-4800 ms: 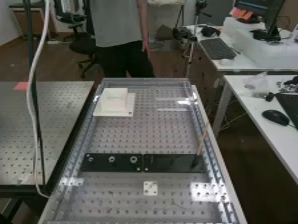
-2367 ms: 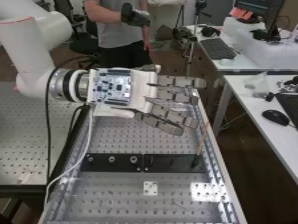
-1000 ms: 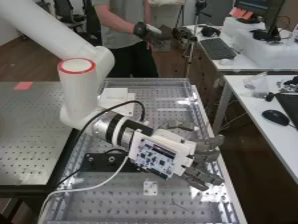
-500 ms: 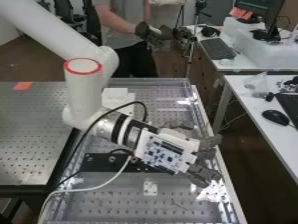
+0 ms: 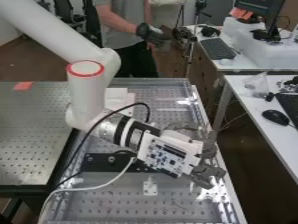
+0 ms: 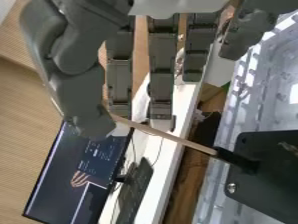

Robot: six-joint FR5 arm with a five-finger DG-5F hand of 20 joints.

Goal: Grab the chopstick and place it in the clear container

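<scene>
At the bench's [image 5: 106, 202] four o'clock, a likely light, stiff chopstick [image 6: 184, 142] is being held by a black socket [image 6: 236, 159], its upper shaft, best for pinching, being flanked by the closing hand [image 5: 207, 150].

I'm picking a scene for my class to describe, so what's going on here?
A white robot arm has its robot hand at the chopstick. One end of the chopstick sits in a black holder on a dark plate; the other is right by the thumb's tip. The fingers hang straight, so it doesn't look gripped, and it hasn't left its holder.
</scene>
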